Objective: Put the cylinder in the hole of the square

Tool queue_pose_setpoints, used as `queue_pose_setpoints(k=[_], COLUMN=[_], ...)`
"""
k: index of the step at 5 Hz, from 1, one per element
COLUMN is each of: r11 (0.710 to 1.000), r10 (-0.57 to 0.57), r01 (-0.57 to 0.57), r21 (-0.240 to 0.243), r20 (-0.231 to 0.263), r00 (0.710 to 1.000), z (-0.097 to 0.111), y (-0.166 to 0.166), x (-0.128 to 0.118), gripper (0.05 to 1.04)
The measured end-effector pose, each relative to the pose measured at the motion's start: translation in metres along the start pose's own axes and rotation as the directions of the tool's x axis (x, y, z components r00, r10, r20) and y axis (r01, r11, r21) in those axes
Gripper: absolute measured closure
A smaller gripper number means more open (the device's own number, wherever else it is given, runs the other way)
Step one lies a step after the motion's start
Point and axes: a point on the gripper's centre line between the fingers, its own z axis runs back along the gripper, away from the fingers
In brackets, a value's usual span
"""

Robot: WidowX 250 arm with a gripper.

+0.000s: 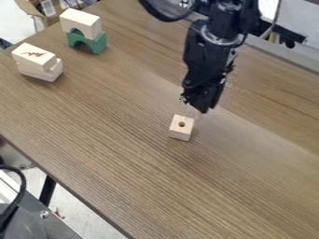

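your pincer [199, 107] hangs just beyond the square block [180, 133], which sits on the worktop [112, 135], hole [182, 124] up, to the pincer's near left; you cannot tell whether the pincer is open or closed.

Black, blocky arm [202, 60] with looping black cable [163, 18]

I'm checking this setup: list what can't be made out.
Hole in the wooden cube, its depth: camera view, too small.
Gripper, whether it holds anything: camera view, hidden by its dark body.
Green arch, its top: camera view, under the wooden arch.
Cardboard box: camera view, cut off by the top edge.
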Motion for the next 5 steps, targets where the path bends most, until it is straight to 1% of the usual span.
queue_pose_setpoints(k=[1,3,5], r11=[0.999,0.998,0.998], r10=[0.014,0.041,0.048], r01=[-0.014,-0.040,-0.047], r21=[-0.036,-0.041,-0.048], r20=[0.001,0.015,0.025], r00=[1.000,0.999,0.999], z=[0.012,0.020,0.018], y=[0.000,0.017,0.017], x=[0.005,0.007,0.008], gripper=[0.959,0.959,0.959])
